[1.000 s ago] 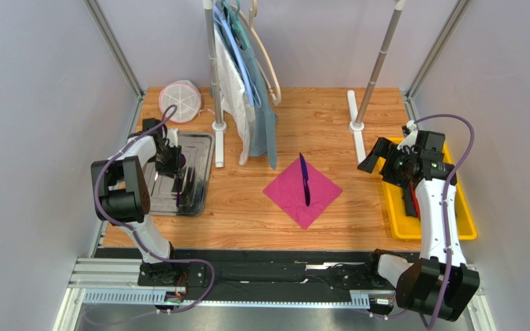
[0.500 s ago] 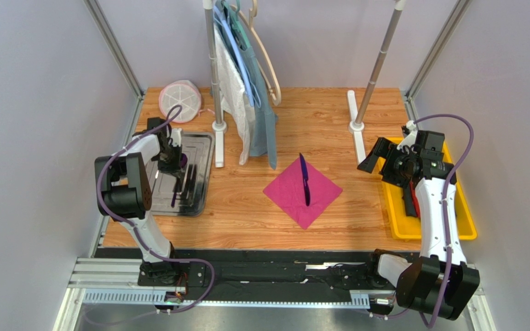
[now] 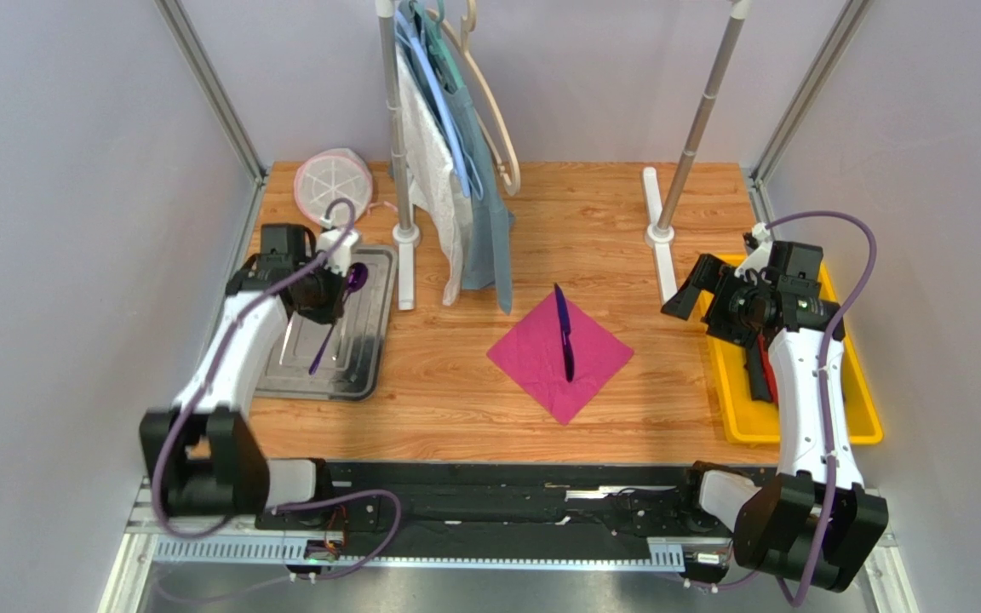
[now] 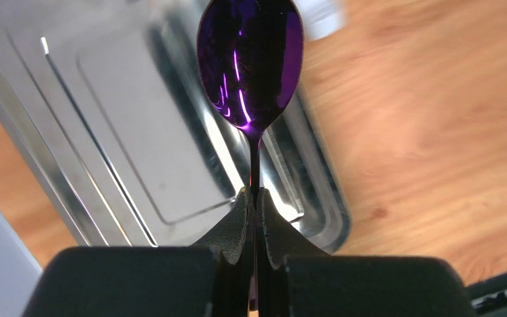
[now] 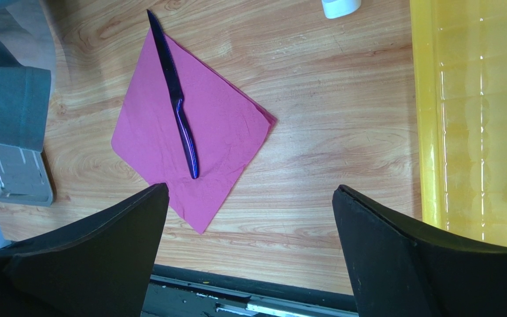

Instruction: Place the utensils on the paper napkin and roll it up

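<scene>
The magenta paper napkin (image 3: pixel 537 362) lies as a diamond at the table's middle, with a dark-purple knife (image 3: pixel 565 335) lying along it. Both show in the right wrist view: the napkin (image 5: pixel 226 135), the knife (image 5: pixel 178 109). My left gripper (image 3: pixel 329 291) is shut on the thin handle of a dark-purple spoon (image 3: pixel 355 276) and holds it above the metal tray (image 3: pixel 281 368). In the left wrist view the spoon bowl (image 4: pixel 250 59) sticks out beyond the gripper (image 4: pixel 255 198), over the tray (image 4: pixel 124 132). My right gripper (image 3: pixel 698 289) is open and empty, above the table right of the napkin (image 5: pixel 249 191).
A yellow tray (image 3: pixel 859 399) holding dark and red things stands at the right edge. A garment rack with hanging clothes (image 3: pixel 464 179) and two posts (image 3: pixel 660 233) stands behind the napkin. A round pink-and-white item (image 3: pixel 333 185) sits at the back left.
My left arm has swung and lifted, raising the spoon off the metal tray. The right arm, napkin and knife have not moved.
</scene>
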